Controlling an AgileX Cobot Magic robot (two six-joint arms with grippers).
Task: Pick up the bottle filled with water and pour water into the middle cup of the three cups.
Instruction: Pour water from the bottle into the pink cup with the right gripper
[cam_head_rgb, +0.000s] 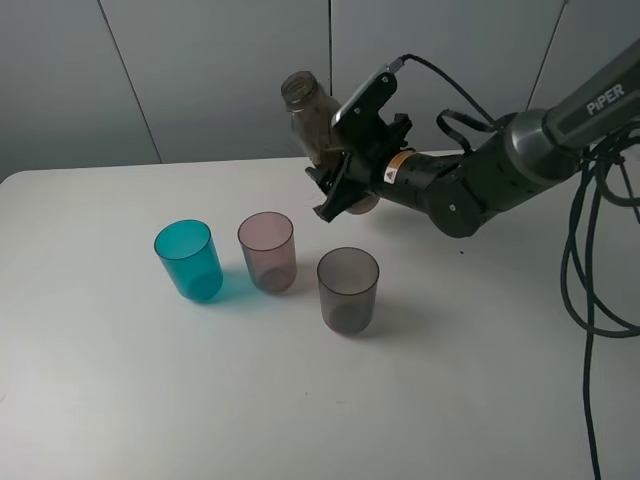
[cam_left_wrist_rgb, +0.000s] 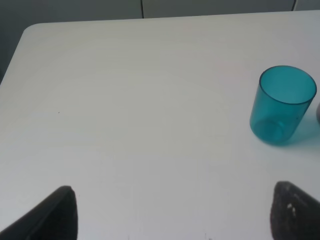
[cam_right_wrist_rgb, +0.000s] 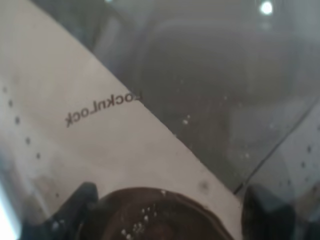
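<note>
My right gripper (cam_head_rgb: 338, 180) is shut on the smoky-brown bottle (cam_head_rgb: 310, 120) and holds it tilted in the air behind the cups, its open neck up and to the left. The bottle (cam_right_wrist_rgb: 165, 125) fills the right wrist view, with water at its base. The three cups stand in a row on the white table (cam_head_rgb: 120, 380): a teal-blue one (cam_head_rgb: 188, 260), the pinkish-mauve middle cup (cam_head_rgb: 267, 251) and a smoky grey one (cam_head_rgb: 348, 290). The bottle is above and behind the middle cup. My left gripper (cam_left_wrist_rgb: 170, 220) is open and empty above the table, left of the teal cup (cam_left_wrist_rgb: 282, 105).
Black cables (cam_head_rgb: 600, 240) hang at the right side by the right arm. A grey panelled wall (cam_head_rgb: 200, 70) stands behind the table. The table's rounded far left corner (cam_left_wrist_rgb: 30, 31) shows in the left wrist view.
</note>
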